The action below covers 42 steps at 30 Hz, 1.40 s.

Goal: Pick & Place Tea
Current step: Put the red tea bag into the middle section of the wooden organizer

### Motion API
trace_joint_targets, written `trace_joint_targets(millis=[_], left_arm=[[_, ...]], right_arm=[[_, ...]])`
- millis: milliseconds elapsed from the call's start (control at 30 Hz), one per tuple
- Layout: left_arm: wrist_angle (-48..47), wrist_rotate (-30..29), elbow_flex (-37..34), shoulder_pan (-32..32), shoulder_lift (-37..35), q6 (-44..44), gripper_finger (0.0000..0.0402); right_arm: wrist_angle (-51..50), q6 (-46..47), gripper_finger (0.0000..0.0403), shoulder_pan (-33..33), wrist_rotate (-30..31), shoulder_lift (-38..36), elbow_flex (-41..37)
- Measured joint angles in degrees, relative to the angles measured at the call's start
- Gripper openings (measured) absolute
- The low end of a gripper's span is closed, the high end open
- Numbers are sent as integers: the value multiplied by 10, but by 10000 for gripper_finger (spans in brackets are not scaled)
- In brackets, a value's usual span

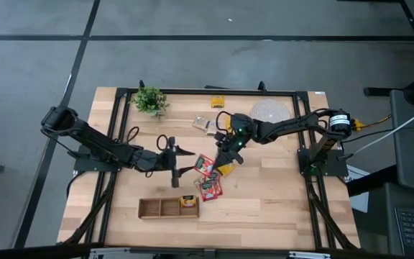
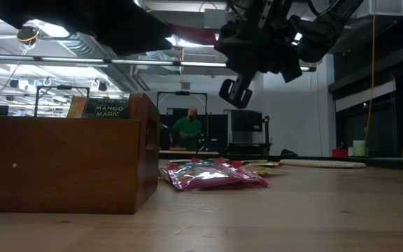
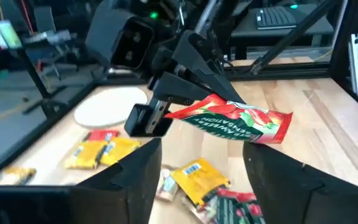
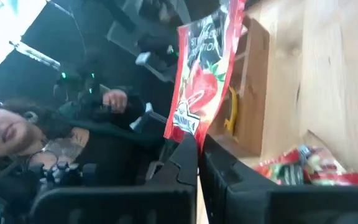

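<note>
My right gripper (image 1: 228, 149) hangs above the middle of the table, shut on a red tea sachet (image 3: 235, 121). My left gripper (image 1: 175, 164) is open and empty, level, a little to the left of it; its fingers (image 3: 135, 177) frame the held sachet in the left wrist view. Two more red sachets (image 1: 208, 176) and a yellow one (image 1: 226, 170) lie flat on the table under the right gripper. The wooden tray (image 1: 165, 208) lies near the near edge, with one yellow sachet (image 1: 187, 201) in its right compartment. My right gripper pinches the red sachet by one short end (image 4: 187, 127) between its two shut fingers (image 4: 185, 158). The sachet is lifted clear of the table and sticks out past the fingertips, its free end (image 3: 278, 127) pointing away from the gripper.
A round pale mat (image 1: 270, 110) and a small green plant (image 1: 149, 101) sit near the far edge. A yellow sachet (image 1: 218, 101) and pale ones (image 1: 204, 124) lie between them. A person (image 4: 55, 134) shows beyond the table. Bare wood lies to the tray's right.
</note>
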Motion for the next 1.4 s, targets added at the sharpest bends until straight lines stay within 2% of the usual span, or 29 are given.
trace_joint_targets(millis=[233,400,533,800,1167,1267,1400], left_arm=[[-89,4,0,15,-51,-145,259],[-118,79,0,63,-66,-291,265],[-131,127,0,103,-66,-351,265],[-174,148,0,141,-66,-378,265],[-208,177,0,144,-66,-377,262],[-208,185,0,144,-66,-376,243],[-207,186,0,144,-66,-370,190]], right_arm=[[-77,-92,5,0,61,0,0],[-88,-160,4,0,150,0,0],[-88,-216,4,4,203,0,0],[-75,-257,4,14,245,0,0],[-41,-255,3,13,246,0,0],[-26,-255,3,13,246,0,0],[-22,-254,3,13,246,0,0]])
